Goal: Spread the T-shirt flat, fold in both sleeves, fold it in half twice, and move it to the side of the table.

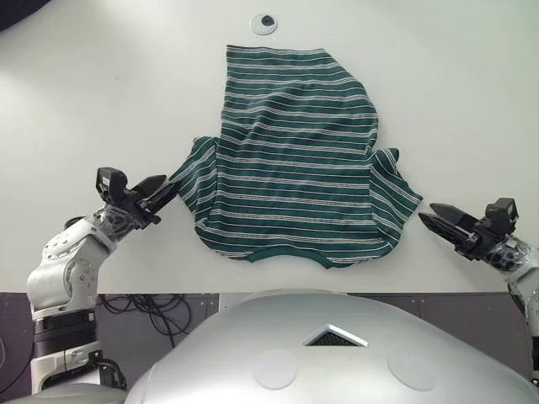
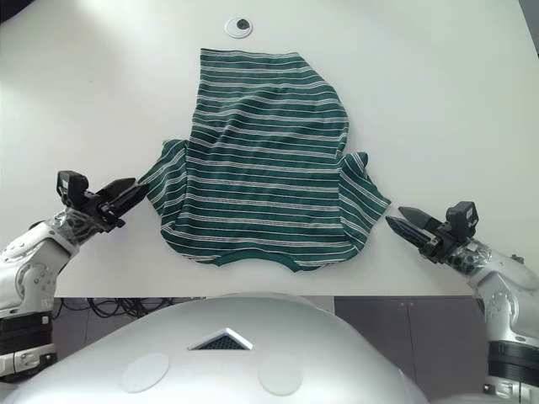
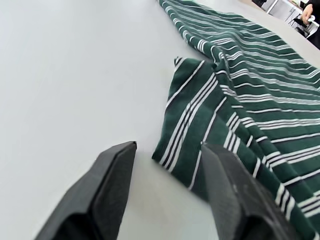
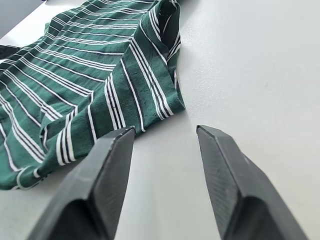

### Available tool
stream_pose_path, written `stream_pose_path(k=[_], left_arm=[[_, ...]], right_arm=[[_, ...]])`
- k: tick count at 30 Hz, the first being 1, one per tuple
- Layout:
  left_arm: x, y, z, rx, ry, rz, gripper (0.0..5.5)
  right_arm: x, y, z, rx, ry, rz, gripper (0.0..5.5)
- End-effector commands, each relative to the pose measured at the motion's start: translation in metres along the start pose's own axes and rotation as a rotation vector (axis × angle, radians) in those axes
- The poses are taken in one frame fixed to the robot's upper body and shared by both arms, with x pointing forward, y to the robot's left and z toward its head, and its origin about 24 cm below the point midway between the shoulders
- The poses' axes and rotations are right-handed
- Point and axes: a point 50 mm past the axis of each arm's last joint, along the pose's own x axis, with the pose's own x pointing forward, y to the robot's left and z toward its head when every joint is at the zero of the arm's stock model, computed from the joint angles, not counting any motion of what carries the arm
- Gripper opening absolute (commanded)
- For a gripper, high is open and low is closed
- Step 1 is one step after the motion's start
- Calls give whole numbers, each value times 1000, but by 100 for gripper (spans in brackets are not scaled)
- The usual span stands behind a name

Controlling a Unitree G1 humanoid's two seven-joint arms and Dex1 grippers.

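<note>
Between my two pincers, on the head camera, the dark green T-shirt with thin white stripes [image 1: 290, 160] lies rumpled but mostly opened out on the white bench [image 1: 101, 84], neckline edge nearest me. My left pincer [image 1: 165, 190] sits low with its tips parted, right at the shirt's left sleeve [image 1: 192, 168]; I cannot tell whether they touch it. My right pincer [image 1: 426, 220] is parted too, with a strip of bare bench between its tips and the bunched right sleeve [image 1: 394, 181]. Far ahead of both pincers, past the shirt's hem, sits a small round white disc with a dark centre [image 1: 264, 23].

From the left wrist, the two black fingers [image 3: 112, 175] stand spread, gripping nothing. The sleeve's folded edge lies just ahead of the gap, and one fingertip overlaps the fabric.

From the right wrist, the black fingers [image 4: 220, 170] are likewise apart and empty. A striped sleeve corner lies flat just ahead of them.
</note>
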Motion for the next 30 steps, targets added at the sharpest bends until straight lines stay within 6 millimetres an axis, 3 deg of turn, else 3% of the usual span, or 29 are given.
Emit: stream_pose_path(k=[1, 4, 13, 17, 24, 30], left_arm=[[3, -2, -6, -44, 23, -14, 229], [5, -4, -8, -52, 28, -23, 206], [6, -6, -11, -26, 58, -35, 61], [4, -2, -2, 30, 54, -34, 4], [-6, 0, 35, 91, -27, -69, 4], [0, -16, 37, 76, -6, -157, 4]], right_arm=[[-1, 1, -15, 49, 42, -24, 226], [0, 1, -15, 48, 37, -26, 226], [4, 0, -10, 41, 23, -23, 226], [6, -1, -8, 36, 17, -18, 226], [9, -1, -6, 29, 9, -12, 226], [10, -1, -4, 25, 5, -8, 226]])
